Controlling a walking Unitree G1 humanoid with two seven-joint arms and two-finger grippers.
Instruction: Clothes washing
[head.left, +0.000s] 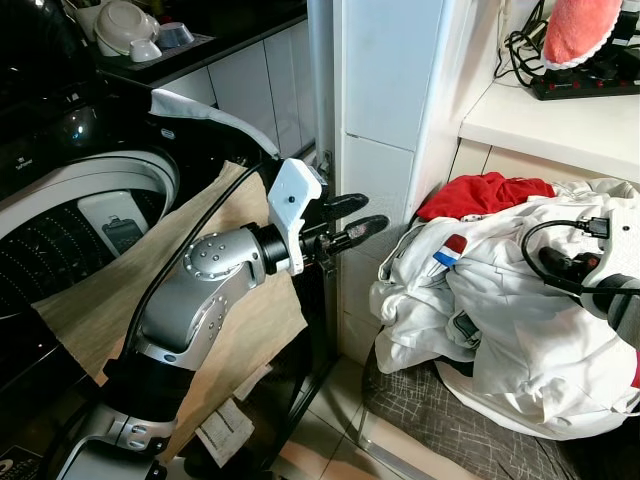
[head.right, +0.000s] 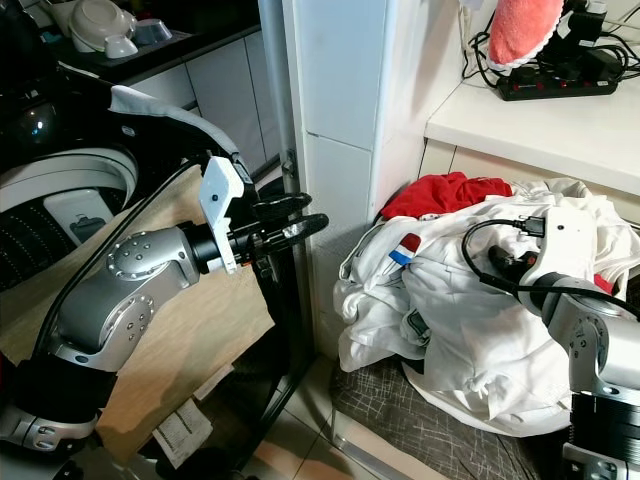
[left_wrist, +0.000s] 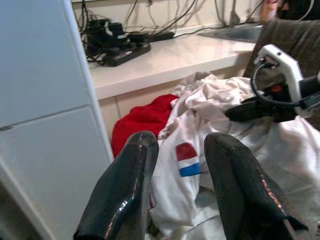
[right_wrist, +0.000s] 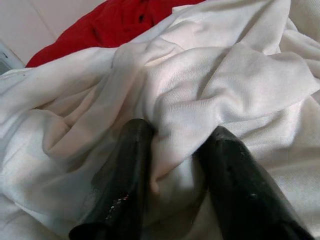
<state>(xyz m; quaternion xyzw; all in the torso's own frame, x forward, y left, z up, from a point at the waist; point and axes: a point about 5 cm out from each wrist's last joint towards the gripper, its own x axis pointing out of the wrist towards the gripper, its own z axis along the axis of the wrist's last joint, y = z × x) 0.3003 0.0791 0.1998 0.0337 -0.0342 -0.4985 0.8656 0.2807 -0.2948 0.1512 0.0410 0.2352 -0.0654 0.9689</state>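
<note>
A white tiled pillar (head.left: 385, 90) stands between a top-loading washing machine (head.left: 70, 215) and a low white counter (head.left: 560, 125). The right gripper (right_wrist: 172, 150), its two glossy black fingers apart, presses into a fold of soft white knit garment (right_wrist: 200, 90). This white pile (head.left: 500, 310) bears one red-white-blue patch (head.left: 450, 250); one red garment (head.left: 485, 192) lies behind. The left gripper (head.left: 350, 222) hovers with fingers apart beside the pillar.

Probably a home laundry corner: washing machine (head.left: 80, 210), clothes pile (head.left: 520, 290).
</note>
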